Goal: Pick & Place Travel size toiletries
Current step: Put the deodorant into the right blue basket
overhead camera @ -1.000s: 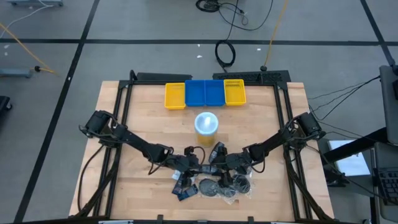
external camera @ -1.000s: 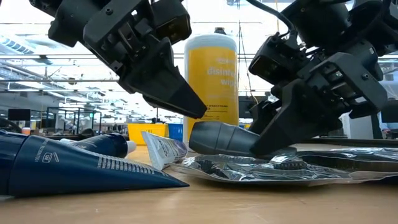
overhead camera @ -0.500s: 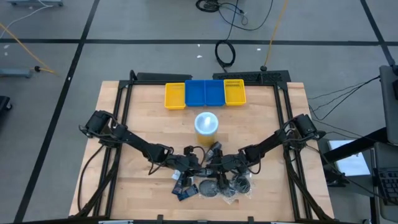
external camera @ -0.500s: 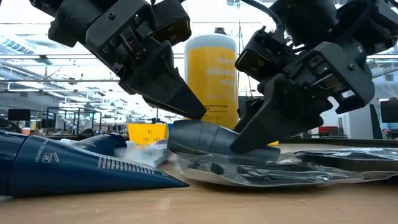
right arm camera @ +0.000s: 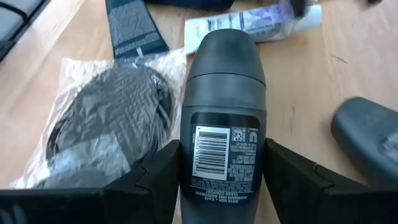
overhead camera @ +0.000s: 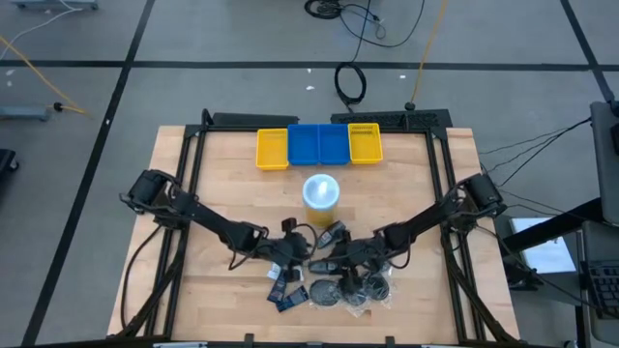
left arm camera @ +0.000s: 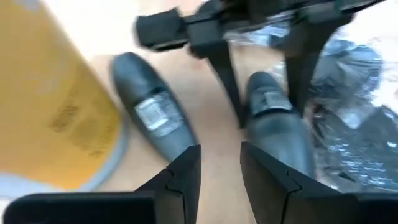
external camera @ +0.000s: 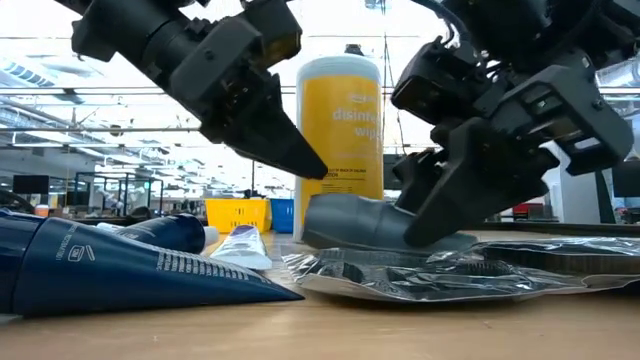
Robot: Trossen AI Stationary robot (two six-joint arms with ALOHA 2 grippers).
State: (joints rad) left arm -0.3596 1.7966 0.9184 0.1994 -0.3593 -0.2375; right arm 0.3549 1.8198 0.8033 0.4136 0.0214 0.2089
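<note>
Grey deodorant stick (right arm camera: 222,118) clamped in my right gripper (right arm camera: 221,168), low over the pile near the table's front edge. Left gripper (left arm camera: 219,168) empty, fingers parted, beside it. Bins (overhead camera: 319,145) at the rear edge look unfilled; tubes (external camera: 120,265) and packets (overhead camera: 343,290) still to move.

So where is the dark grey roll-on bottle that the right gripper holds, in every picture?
High view: the dark grey roll-on bottle is just below the middle.
Low view: centre, lying low.
Left wrist view: right of centre.
Right wrist view: centre, in the right gripper.
Landmark: the yellow cup with a pale lid stands near it; only the right wrist view misses it.
</note>
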